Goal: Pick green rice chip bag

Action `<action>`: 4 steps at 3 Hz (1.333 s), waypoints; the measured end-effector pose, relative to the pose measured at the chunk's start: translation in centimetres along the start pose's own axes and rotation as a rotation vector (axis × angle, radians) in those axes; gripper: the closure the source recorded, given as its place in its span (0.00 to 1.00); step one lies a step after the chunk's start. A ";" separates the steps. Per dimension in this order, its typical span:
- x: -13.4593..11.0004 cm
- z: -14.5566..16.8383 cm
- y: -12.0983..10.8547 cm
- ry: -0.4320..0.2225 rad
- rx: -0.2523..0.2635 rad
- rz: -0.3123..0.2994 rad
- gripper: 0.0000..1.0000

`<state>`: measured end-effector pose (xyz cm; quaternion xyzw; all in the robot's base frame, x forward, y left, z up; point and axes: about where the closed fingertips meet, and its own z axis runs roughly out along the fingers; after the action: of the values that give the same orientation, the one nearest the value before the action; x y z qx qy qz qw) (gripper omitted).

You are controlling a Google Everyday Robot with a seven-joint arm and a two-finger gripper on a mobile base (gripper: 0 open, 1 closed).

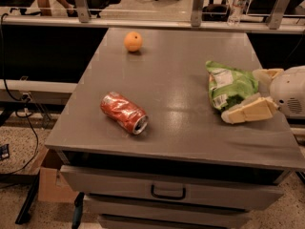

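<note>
The robot's white two-finger gripper is reaching in from the 3 o'clock edge of the grey flat-topped table, with its cream fingers standing spread. One finger is hovering over the near side of the crumpled bright-green foil rice chip bag and the other is hovering over its far right corner, so the bag's right end is lying below the gap between them. The near finger is still above the foil; nothing is showing a squeeze yet.

The bag is lying flat at about 3 o'clock on the tabletop, with its white label and barcode facing up.

Judging by the crumpled look, the bag is likely to handle as light, soft and slick. It will probably collapse under pressure instead of resisting, and thin foil can slip. The bunched right end, where the material is thickest, looks like the best place to close on.

Further out, a crushed red soda can is lying on its side near 8 o'clock, well apart from the bag. A round orange fruit is sitting near 11 o'clock.
</note>
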<state>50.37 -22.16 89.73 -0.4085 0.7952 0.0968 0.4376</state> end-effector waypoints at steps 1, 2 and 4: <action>1.4 -0.1 -0.2 0.044 0.055 0.012 0.00; 2.5 1.0 -0.2 0.073 0.089 0.051 0.00; 2.7 2.6 -0.3 0.072 0.086 0.093 0.15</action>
<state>51.43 -22.54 86.11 -0.3553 0.8319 0.0681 0.4209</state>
